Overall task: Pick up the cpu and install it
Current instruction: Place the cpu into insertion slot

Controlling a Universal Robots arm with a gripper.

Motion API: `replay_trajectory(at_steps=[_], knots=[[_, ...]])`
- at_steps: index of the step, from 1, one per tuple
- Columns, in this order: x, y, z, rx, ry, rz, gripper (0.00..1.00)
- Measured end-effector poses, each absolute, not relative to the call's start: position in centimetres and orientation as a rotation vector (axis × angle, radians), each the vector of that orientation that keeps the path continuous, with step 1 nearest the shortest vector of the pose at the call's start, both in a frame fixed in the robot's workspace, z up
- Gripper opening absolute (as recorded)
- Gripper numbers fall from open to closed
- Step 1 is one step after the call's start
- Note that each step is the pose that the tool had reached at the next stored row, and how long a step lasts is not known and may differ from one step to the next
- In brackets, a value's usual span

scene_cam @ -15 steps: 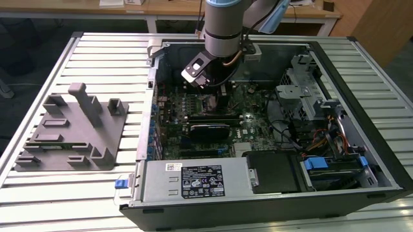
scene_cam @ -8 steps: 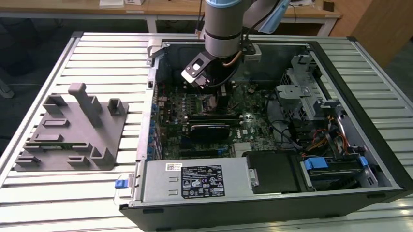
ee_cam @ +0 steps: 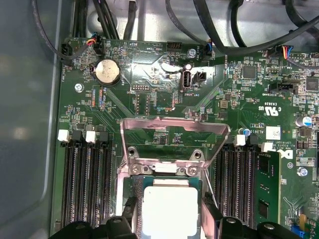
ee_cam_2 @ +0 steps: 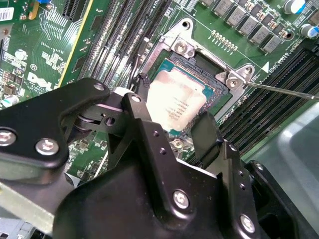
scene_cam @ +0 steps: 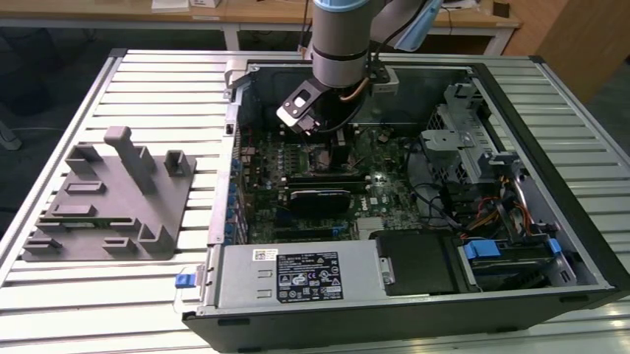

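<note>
The cpu (ee_cam_2: 177, 102), a flat square chip with a silvery top plate and a thin green rim, lies level over the open socket (ee_cam_2: 219, 92) on the green motherboard. In the first wrist view the cpu (ee_cam: 169, 206) lies just below the raised metal load plate (ee_cam: 174, 130). My gripper (ee_cam_2: 174, 108) straddles it, with one black finger (ee_cam_2: 141, 89) against one edge and the other finger (ee_cam_2: 208, 132) against the opposite edge. In the exterior view my arm (scene_cam: 340, 44) reaches down into the open computer case (scene_cam: 551, 184), above the middle of the board.
Rows of black memory slots (ee_cam: 84, 184) flank the socket on both sides. A thin socket lever (ee_cam_2: 281, 89) sticks out beside it. Cables (scene_cam: 433, 192) and a drive cage crowd the exterior view's right. A grey fixture tray (scene_cam: 108, 199) stands on the slatted table at that view's left.
</note>
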State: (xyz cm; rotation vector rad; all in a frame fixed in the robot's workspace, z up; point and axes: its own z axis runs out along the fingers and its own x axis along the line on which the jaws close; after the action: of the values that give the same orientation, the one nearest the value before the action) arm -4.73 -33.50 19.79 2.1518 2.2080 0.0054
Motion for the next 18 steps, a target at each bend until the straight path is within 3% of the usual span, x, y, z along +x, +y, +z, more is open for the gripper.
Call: replay_trajectory(at_steps=[18], knots=[[-4.74,-33.47,19.44,2.152,2.208,0.005,0.62]])
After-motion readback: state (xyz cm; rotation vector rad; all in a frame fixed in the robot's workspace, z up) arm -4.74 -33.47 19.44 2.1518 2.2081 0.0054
